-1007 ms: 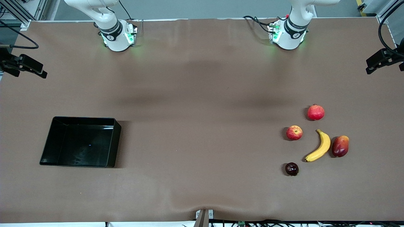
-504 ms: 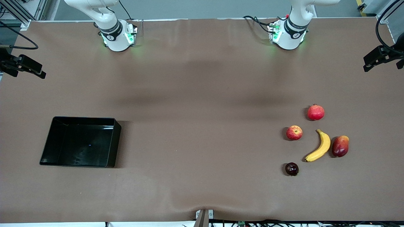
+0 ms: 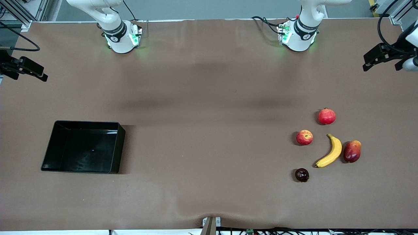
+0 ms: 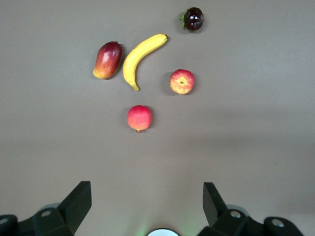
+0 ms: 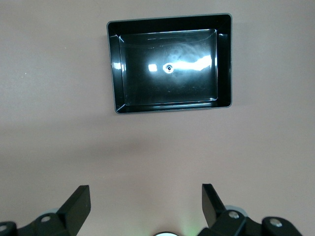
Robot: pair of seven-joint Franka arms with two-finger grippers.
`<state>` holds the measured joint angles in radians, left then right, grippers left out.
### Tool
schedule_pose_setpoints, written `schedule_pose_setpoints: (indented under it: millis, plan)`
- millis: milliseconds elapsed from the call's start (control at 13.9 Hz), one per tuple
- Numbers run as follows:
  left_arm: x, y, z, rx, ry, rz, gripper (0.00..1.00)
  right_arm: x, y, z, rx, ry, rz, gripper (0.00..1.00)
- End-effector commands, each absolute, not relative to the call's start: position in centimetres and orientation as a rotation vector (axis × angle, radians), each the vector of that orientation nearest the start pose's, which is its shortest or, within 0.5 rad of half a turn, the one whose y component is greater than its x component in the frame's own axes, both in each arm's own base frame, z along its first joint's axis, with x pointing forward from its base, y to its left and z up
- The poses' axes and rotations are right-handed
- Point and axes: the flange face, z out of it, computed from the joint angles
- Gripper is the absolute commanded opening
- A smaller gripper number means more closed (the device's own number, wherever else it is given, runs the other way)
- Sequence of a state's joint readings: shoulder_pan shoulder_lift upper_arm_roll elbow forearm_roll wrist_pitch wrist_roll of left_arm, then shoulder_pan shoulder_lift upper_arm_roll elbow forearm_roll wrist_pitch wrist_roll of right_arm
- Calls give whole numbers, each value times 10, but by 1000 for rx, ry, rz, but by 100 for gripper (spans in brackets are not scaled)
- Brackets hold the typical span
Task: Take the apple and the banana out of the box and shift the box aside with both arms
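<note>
The yellow banana (image 3: pixel 330 151) (image 4: pixel 140 56) and the small red apple (image 3: pixel 304 137) (image 4: pixel 182 81) lie on the table toward the left arm's end. The glossy black box (image 3: pixel 120 147) (image 5: pixel 224 64) stands empty toward the right arm's end. My left gripper (image 3: pixel 367 63) (image 4: pixel 146 189) hangs open high over the table's edge at the left arm's end, well apart from the fruits. High over the edge at the right arm's end, my right gripper (image 3: pixel 42 73) (image 5: pixel 145 191) is open too, with nothing between its fingers.
A red pomegranate (image 3: pixel 327 116) lies farther from the front camera than the apple. A red-and-yellow mango (image 3: pixel 352 151) lies beside the banana. A dark round fruit (image 3: pixel 301 175) sits nearest the camera. A brown cloth covers the table.
My left gripper has moved in from the table's end toward the middle and a little higher in the front view. The right gripper has barely moved. Fruits and box are unchanged.
</note>
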<state>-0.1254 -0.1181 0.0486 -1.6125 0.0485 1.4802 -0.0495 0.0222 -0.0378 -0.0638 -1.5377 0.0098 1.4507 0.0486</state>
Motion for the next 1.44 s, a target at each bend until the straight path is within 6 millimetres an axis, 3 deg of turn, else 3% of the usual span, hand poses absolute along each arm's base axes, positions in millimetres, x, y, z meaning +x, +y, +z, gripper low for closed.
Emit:
schedule_pose_setpoints:
  millis: [0,1007,1367]
  plan:
    - [498,-29,661,-3122,5,25,100,525,-23,657,-3148,149,51,100]
    - [503,-32,663,-3119,4,15,100,525,-22,657,-3148,147,48,100]
    - [501,-53,662,-3133,7,19,100,524,-24,657,-3148,152,51,100]
